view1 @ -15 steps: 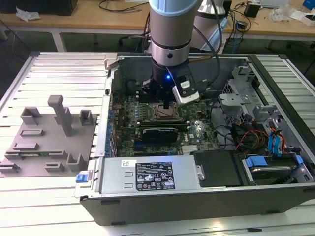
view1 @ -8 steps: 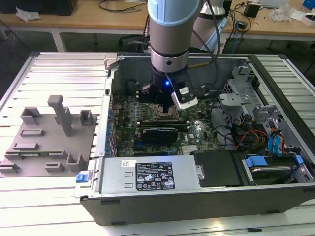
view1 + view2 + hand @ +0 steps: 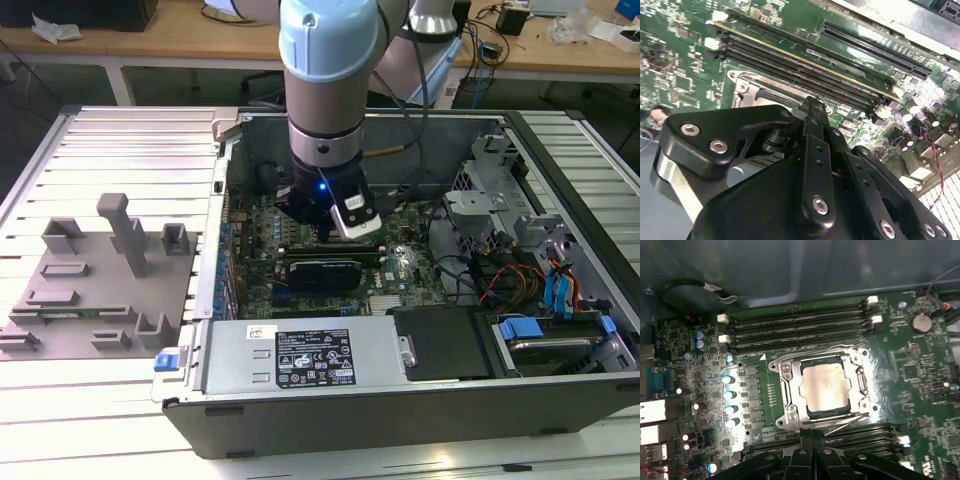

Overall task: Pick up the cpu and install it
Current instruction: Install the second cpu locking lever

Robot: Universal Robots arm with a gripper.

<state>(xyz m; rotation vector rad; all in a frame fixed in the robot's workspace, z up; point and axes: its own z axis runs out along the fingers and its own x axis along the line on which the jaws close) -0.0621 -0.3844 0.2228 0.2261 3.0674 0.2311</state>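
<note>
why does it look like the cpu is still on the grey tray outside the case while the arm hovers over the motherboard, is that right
Not quite. The cpu already sits in the socket frame on the motherboard, as the first wrist view shows. The arm is over the motherboard, as you say.

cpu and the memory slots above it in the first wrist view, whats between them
In the first wrist view, the cpu sits in its socket; between it and the memory slots lie the socket's metal frame and a thin wire lever.
</note>
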